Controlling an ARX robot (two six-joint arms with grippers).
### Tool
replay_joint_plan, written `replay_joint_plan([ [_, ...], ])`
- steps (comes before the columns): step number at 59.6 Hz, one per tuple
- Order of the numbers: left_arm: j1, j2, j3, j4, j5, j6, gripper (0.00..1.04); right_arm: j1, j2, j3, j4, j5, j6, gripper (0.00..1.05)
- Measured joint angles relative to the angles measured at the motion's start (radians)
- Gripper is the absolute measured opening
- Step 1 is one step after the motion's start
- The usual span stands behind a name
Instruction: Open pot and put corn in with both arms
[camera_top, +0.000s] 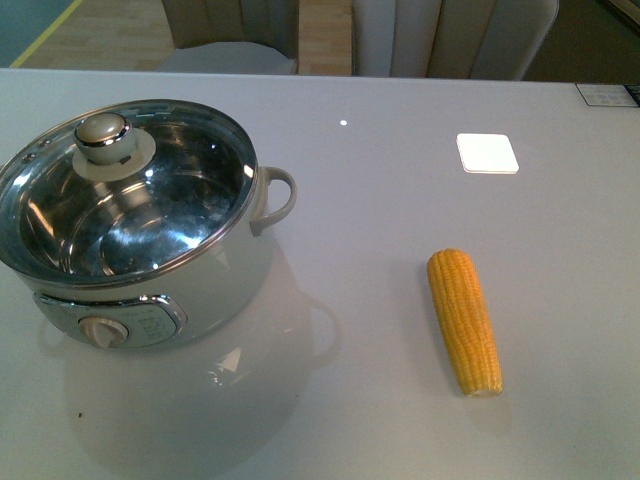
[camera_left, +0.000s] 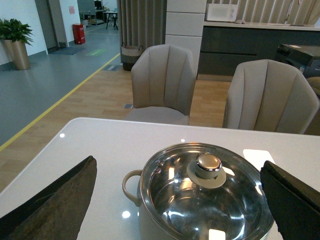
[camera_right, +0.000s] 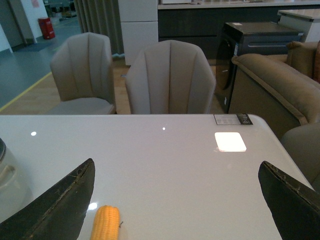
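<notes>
The white pot (camera_top: 200, 285) stands at the left of the table with a glass lid (camera_top: 125, 195) on it; the lid has a round knob (camera_top: 104, 137). The yellow corn (camera_top: 465, 320) lies on the table to the right of the pot. Neither arm shows in the front view. In the left wrist view my left gripper (camera_left: 182, 200) is open, its jaws wide apart on either side of the pot (camera_left: 205, 195), above and short of it. In the right wrist view my right gripper (camera_right: 182, 205) is open and empty, with the corn's end (camera_right: 105, 223) near one finger (camera_right: 55, 207).
A white table (camera_top: 380, 200) carries a bright light patch (camera_top: 487, 153). Grey chairs (camera_left: 165, 82) stand beyond the far edge. A small label (camera_right: 232, 119) lies at the far right corner. A sofa (camera_right: 275, 85) stands to the right.
</notes>
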Motion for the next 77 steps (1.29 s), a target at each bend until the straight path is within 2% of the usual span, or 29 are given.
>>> replay_joint_plan([
  [31, 0.0, 0.0, 0.0, 0.0, 0.0, 0.0, 0.98, 0.0, 0.0, 0.0, 0.0, 0.0, 0.0, 0.96],
  [35, -0.03, 0.042, 0.035, -0.1, -0.075, -0.051, 0.98, 0.0, 0.0, 0.0, 0.0, 0.0, 0.0, 0.96],
  [38, -0.092, 0.153, 0.098, -0.227, -0.196, -0.156, 0.98, 0.0, 0.0, 0.0, 0.0, 0.002, 0.0, 0.96],
  [43, -0.16, 0.266, 0.143, -0.23, -0.229, -0.226, 0.98, 0.0, -0.001, 0.0, 0.0, 0.002, 0.0, 0.96],
  [52, -0.197, 0.457, 0.22, -0.063, -0.233, -0.251, 0.98, 0.0, -0.001, 0.0, 0.0, 0.002, 0.0, 0.96],
  [55, -0.2, 0.546, 0.234, 0.027, -0.228, -0.245, 0.98, 0.0, -0.001, 0.0, 0.0, 0.002, 0.0, 0.96],
  [59, -0.205, 0.802, 0.262, 0.244, -0.212, -0.221, 0.98, 0.0, -0.001, 0.0, 0.0, 0.002, 0.0, 0.96],
  [68, -0.213, 1.174, 0.335, 0.557, -0.211, -0.178, 0.98, 0.0, -0.001, 0.0, 0.0, 0.001, 0.0, 0.96],
  [77, -0.219, 1.485, 0.435, 0.763, -0.209, -0.114, 0.98, 0.0, -0.001, 0.0, 0.0, 0.002, 0.0, 0.96],
])
